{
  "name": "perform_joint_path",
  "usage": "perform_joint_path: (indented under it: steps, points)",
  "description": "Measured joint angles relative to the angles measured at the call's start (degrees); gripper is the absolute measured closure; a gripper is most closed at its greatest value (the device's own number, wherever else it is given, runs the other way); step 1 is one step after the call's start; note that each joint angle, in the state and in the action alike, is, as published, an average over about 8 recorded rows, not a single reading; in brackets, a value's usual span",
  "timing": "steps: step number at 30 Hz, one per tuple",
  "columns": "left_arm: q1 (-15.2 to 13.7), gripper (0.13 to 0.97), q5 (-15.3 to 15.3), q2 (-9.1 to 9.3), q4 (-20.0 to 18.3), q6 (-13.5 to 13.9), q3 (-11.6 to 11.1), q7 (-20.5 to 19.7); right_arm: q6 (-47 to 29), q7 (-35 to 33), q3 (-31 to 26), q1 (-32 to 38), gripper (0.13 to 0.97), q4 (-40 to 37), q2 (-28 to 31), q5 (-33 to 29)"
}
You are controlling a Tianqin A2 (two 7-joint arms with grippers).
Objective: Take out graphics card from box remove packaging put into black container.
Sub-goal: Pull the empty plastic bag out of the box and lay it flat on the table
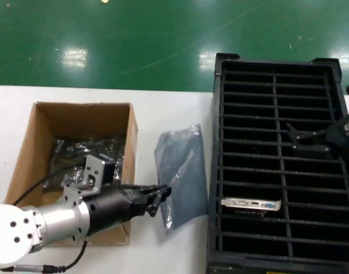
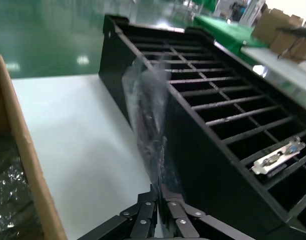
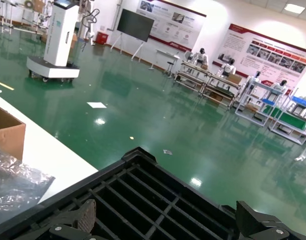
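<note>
The grey-blue packaging bag [image 1: 181, 169] is held up above the white table between the cardboard box [image 1: 25, 154] and the black container [image 1: 277, 165]. My left gripper [image 1: 160, 197] is shut on the bag's near edge; the left wrist view shows its fingertips [image 2: 161, 192] pinching the bag [image 2: 147, 107]. The graphics card stands in a near slot of the container with only its silver bracket [image 1: 251, 204] showing; the bracket also shows in the left wrist view [image 2: 278, 156]. My right gripper [image 1: 292, 137] hovers open and empty over the container [image 3: 142, 190].
The box holds more shiny bagged items [image 1: 83, 149]. Bare white table [image 2: 82, 125] lies between box and container. The green floor [image 1: 134, 40] lies beyond the table's far edge. The right wrist view shows the bag [image 3: 12, 182] and a box corner [image 3: 7, 132].
</note>
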Motion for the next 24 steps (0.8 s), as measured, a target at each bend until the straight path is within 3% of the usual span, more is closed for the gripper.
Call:
perform_joint_path:
  steps: [2, 5, 9, 12, 15, 19, 24]
  points:
    - [-1.3, 0.933, 4.3, 0.54, 1.1, 2.0, 0.5, -4.9, 0.0, 0.0, 0.0, 0.0, 0.129, 0.0, 0.0, 0.0]
    - [-1.9, 0.908, 11.5, 1.14, 1.5, 5.0, -0.9, -12.4, 0.0, 0.0, 0.0, 0.0, 0.129, 0.0, 0.0, 0.0]
    - [-1.2, 0.884, 22.1, 1.14, 0.0, 8.3, -4.5, -22.8, 0.0, 0.0, 0.0, 0.0, 0.129, 0.0, 0.0, 0.0]
    - [0.6, 0.835, 29.6, 0.66, -2.5, 10.0, -8.6, -28.9, 0.0, 0.0, 0.0, 0.0, 0.129, 0.0, 0.0, 0.0]
    - [3.8, 0.787, 36.8, -0.1, -6.6, 11.1, -14.3, -32.7, 0.0, 0.0, 0.0, 0.0, 0.129, 0.0, 0.0, 0.0]
    - [10.2, 0.729, 45.3, -1.38, -14.5, 11.7, -24.3, -35.0, 0.0, 0.0, 0.0, 0.0, 0.129, 0.0, 0.0, 0.0]
    - [18.9, 0.603, 50.8, -1.6, -24.2, 11.8, -37.0, -32.7, 0.0, 0.0, 0.0, 0.0, 0.129, 0.0, 0.0, 0.0]
